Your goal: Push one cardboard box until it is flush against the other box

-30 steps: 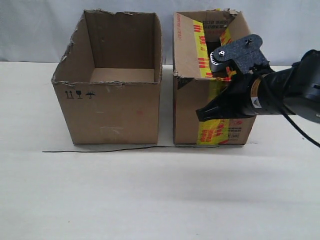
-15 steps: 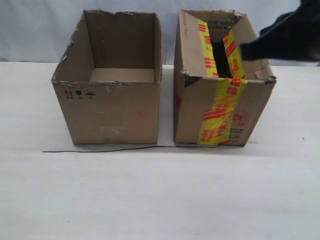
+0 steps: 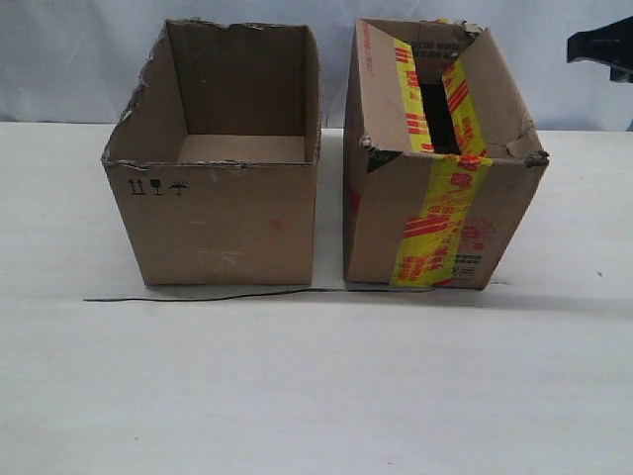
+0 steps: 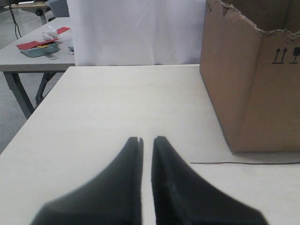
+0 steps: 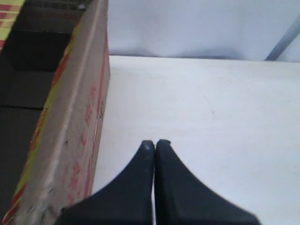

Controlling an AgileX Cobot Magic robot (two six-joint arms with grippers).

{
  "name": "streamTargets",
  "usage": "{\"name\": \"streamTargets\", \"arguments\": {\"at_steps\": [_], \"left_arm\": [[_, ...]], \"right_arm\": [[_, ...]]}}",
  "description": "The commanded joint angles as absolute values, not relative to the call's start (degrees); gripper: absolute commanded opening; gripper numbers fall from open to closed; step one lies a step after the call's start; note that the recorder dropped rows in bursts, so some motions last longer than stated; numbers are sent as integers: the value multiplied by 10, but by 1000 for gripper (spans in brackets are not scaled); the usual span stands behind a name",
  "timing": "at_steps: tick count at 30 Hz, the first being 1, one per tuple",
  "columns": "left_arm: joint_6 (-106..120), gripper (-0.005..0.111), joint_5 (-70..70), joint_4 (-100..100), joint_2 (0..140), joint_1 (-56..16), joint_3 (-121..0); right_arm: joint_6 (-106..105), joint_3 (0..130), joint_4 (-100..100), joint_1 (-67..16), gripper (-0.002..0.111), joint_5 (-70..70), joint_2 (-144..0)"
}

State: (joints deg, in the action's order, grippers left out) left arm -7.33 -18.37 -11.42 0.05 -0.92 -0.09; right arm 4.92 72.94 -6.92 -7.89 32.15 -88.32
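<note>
The cardboard box [image 3: 435, 218] with yellow, red-striped tape stands on the right of the white table [image 3: 316, 386]. The other box [image 3: 218, 208], plain brown with small black symbols, stands to its left across a narrow gap. Only a dark part of my right arm [image 3: 603, 45] shows, at the top right edge, clear of both boxes. My right gripper [image 5: 155, 142] is shut and empty, hovering beside the outer side of the taped cardboard box [image 5: 65, 117]. My left gripper [image 4: 146, 139] is shut and empty over bare table, off the outer side of the plain other box [image 4: 253, 84].
A thin black wire [image 3: 247, 295] lies on the table along the front of both boxes and shows as the wire [image 4: 243, 163] in the left wrist view. A white backdrop [image 3: 79, 59] hangs behind. A second table [image 4: 40, 47] with small items stands off the table's edge.
My right arm, which lay across the front of the taped box, has lifted away up and to the right, almost out of the exterior view. The foot of both boxes has stayed put.
</note>
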Motion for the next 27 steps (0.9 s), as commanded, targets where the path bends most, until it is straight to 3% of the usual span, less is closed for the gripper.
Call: {"name": "streamTargets", "arguments": {"at_steps": [1,9,17,27], "left_arm": [[-76,0,-177,-109,0,-14,0],[-76,0,-177,-109,0,-14,0],[-76,0,-177,-109,0,-14,0],[-76,0,-177,-109,0,-14,0]], "right_arm": [[-84,782,88,-19,0,293,-973],[-245,894,318,29,0,290,-1120],[-285,1029,381,25,0,357,-1257],[-356,1073,517,25,0,461,-1319]]}}
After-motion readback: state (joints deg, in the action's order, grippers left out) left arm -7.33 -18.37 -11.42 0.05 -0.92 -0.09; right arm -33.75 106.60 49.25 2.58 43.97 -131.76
